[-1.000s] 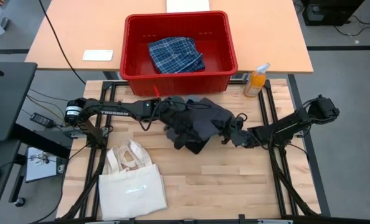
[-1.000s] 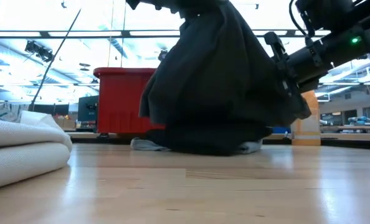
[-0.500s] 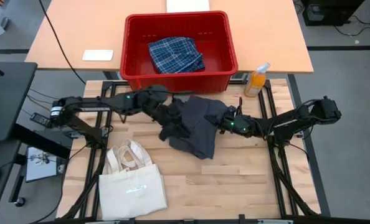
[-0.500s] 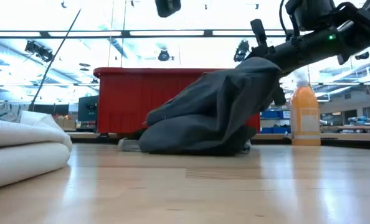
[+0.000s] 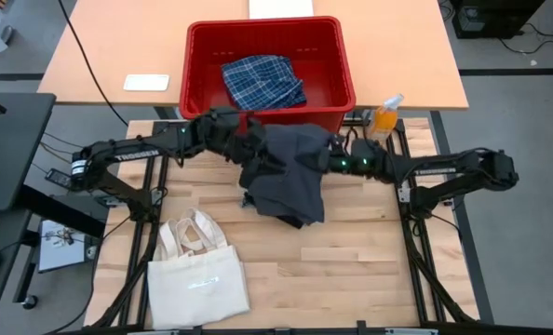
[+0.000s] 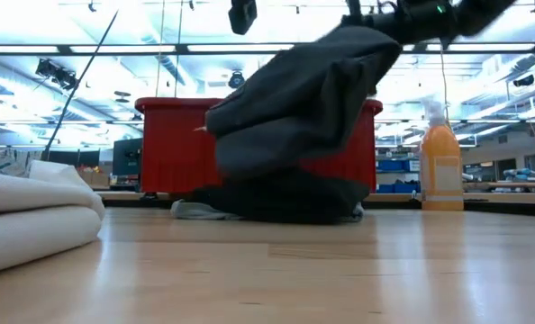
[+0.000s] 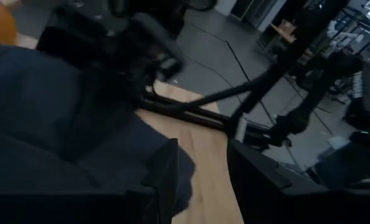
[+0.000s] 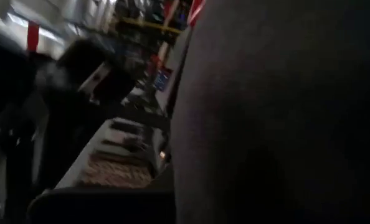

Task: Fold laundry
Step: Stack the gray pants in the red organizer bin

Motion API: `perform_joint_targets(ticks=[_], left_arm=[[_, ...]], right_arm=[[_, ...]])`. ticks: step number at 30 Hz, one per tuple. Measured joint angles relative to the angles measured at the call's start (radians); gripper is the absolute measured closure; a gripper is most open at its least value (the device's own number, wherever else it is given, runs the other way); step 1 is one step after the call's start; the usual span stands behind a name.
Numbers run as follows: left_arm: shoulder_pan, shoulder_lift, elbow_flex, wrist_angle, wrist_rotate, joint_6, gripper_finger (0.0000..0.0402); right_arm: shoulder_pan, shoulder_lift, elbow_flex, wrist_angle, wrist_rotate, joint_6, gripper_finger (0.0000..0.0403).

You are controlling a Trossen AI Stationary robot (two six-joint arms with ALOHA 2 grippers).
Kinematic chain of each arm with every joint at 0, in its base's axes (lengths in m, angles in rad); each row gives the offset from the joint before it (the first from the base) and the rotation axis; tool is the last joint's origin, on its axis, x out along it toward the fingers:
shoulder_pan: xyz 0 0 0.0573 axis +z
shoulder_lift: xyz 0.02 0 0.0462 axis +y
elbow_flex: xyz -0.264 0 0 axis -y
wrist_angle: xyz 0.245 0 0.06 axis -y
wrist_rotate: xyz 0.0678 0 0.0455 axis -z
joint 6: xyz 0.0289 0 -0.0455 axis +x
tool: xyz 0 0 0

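Observation:
A charcoal garment (image 5: pixel 290 177) hangs between my two arms in front of the red basket (image 5: pixel 193 93). In the low view the garment (image 6: pixel 294 108) is raised at one end and droops over a dark pile (image 6: pixel 276 200) on the table, beside a light grey piece (image 6: pixel 188 211). My right gripper (image 5: pixel 332 160) is shut on the garment's raised end. My left gripper (image 5: pixel 247 149) is at the garment's other side, open (image 7: pixel 200 155), with bare table showing between its fingers. A blue-and-white plaid piece (image 5: pixel 263 82) lies in the basket. My right gripper holds the charcoal garment by its upper end (image 6: pixel 367 40), coming level from the table's right. Dark cloth (image 8: pixel 278 112) fills the right half of its wrist view and hides the fingers. The garment hangs slack below the hold, its lower part over the pile on the table.
A cream tote bag (image 5: pixel 197 274) lies flat at the table's near left. An orange bottle (image 5: pixel 384 121) stands at the far right corner, close behind my right arm. The red basket sits just beyond the far edge. Bare wood (image 5: pixel 351 270) spreads across the near right.
Both grippers moved toward the far edge, the left one ending close to the basket. The garment, a second ago hanging tall from both, sagged onto the pile on its left side. Its right end then rose again with the right gripper.

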Motion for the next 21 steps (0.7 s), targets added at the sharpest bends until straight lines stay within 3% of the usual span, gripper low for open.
perform_joint_targets(ticks=[3,6,14,21], left_arm=[[0.048,-0.001,-0.001,0.042,0.057,-0.003,0.0261],[0.085,-0.04,-0.002,0.08,0.092,-0.021,0.026],[0.132,-0.164,-0.001,0.135,0.046,-0.022,0.026],[0.147,-0.198,-0.001,0.136,-0.006,-0.009,0.026]], right_arm=[[-0.046,0.002,0.14,-0.179,-0.06,-0.085,0.0368],[-0.114,0.022,0.26,-0.252,-0.127,-0.168,0.0368],[-0.307,0.165,0.507,-0.289,-0.336,-0.256,0.0368],[-0.399,0.357,0.705,-0.198,-0.412,-0.251,0.0368]])
